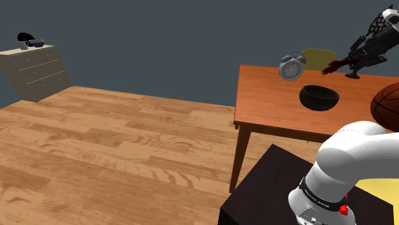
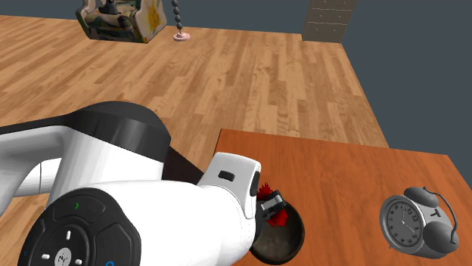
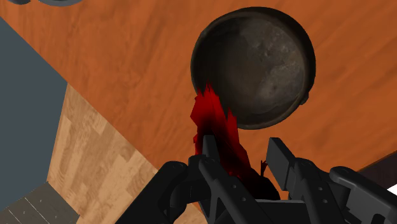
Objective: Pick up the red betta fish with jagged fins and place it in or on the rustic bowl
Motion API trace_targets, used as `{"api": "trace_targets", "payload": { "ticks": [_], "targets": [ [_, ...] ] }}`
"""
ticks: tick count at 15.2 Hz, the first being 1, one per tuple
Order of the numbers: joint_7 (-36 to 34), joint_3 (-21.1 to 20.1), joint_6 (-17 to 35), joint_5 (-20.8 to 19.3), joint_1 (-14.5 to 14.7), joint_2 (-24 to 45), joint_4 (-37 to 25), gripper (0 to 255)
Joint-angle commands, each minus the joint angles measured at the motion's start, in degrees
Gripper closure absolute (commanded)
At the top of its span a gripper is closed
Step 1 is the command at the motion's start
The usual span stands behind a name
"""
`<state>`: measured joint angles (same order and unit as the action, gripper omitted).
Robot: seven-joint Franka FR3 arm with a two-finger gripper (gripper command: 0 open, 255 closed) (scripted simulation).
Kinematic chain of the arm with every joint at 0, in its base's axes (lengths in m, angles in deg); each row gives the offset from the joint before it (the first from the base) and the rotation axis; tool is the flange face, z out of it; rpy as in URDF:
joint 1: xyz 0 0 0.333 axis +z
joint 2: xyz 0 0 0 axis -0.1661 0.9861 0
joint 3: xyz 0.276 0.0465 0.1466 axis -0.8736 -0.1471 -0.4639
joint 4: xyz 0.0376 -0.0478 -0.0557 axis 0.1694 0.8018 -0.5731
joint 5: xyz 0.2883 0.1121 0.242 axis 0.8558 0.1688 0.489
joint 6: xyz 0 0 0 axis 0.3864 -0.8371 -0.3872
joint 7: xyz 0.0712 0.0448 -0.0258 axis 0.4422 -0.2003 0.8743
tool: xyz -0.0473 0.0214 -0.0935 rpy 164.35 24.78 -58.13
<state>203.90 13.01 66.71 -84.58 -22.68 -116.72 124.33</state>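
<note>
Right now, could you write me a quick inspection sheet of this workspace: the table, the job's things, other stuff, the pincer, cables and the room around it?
Surface: orange-brown wooden table, no spills or damage seen.
Job's things: red fish with jagged fins, lifted off the table near the edge of the dark bowl; the bowl is upright and empty.
Clutter: grey alarm clock standing on the table; basketball at the shoulder view's right edge.
Grippers: black pincer, shut on the red fish.
Cables: nothing seen.
Surroundings: wooden floor; pale dresser against a dark blue-grey wall.
</note>
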Motion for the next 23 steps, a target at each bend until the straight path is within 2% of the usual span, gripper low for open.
{"api": "trace_targets", "payload": {
  "ticks": [1, 2, 20, 23],
  "targets": [
    [-0.77, 0.78, 0.23, 1.1, 3.38, 2.98, -3.52, 255],
    [-1.17, 1.45, 0.49, 1.71, 5.38, 4.7, -5.42, 255],
    [1.05, 7.19, 11.75, -2.32, 3.18, 2.26, 7.47, 255],
    [1.13, 7.43, 12.11, -2.46, 3.15, 2.23, 7.81, 255]
  ]
}}
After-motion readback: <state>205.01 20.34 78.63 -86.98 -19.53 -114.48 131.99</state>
